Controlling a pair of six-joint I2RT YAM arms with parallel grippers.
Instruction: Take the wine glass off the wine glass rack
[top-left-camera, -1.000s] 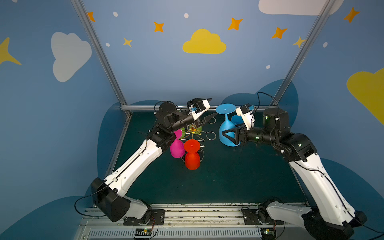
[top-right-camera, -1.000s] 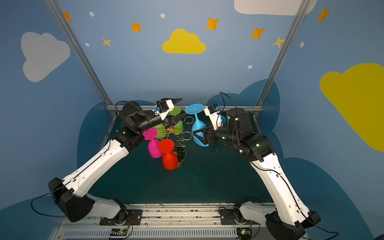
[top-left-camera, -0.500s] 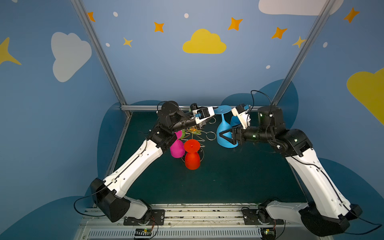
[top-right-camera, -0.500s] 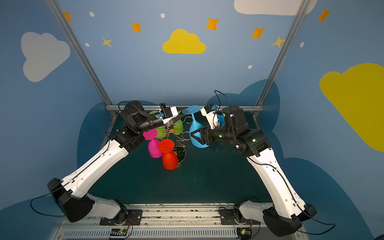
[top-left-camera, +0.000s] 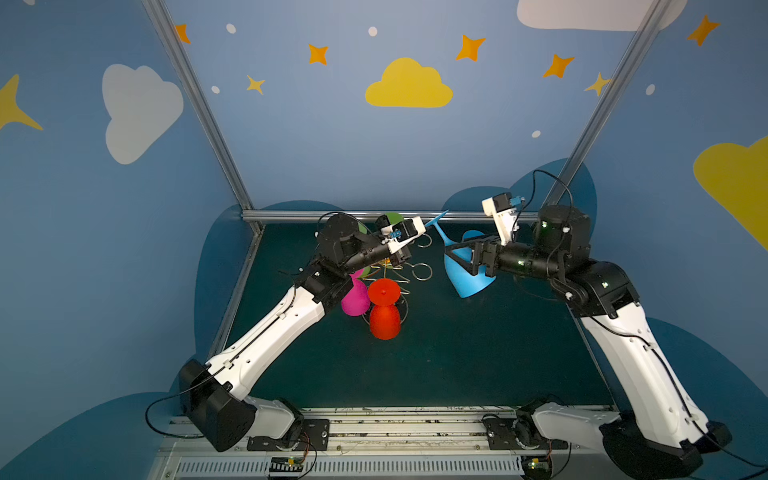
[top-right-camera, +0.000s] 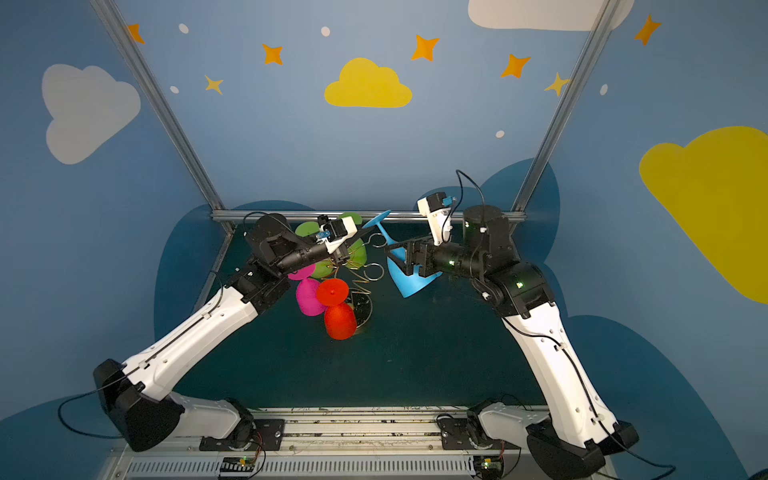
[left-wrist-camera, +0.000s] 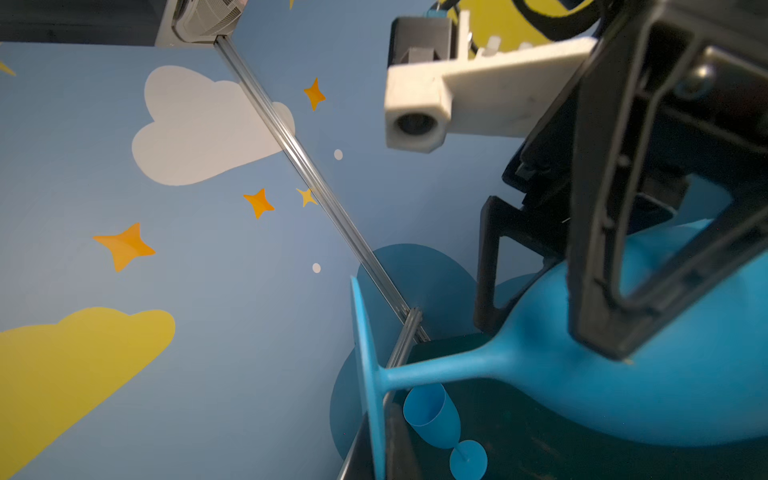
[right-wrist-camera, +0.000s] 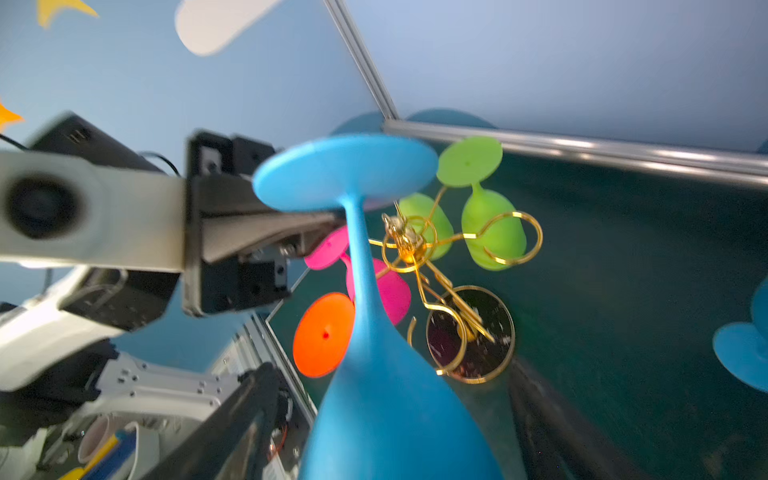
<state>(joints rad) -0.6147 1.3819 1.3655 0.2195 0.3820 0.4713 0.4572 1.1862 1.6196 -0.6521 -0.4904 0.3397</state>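
above dark mat (top-left-camera: 457, 365), right tool (top-left-camera: 457, 259) flanks wine glass (top-left-camera: 467, 284)

No text, label, brand or number can be read in any view. The walls (top-left-camera: 374, 166) carry only painted clouds (top-left-camera: 408, 85) and stars (top-left-camera: 318, 54), plain shapes with no lettering. Any print on the small circuit boards (top-left-camera: 285, 466) beyond the near edge of the tabletop (top-left-camera: 457, 361) is too small to make out.
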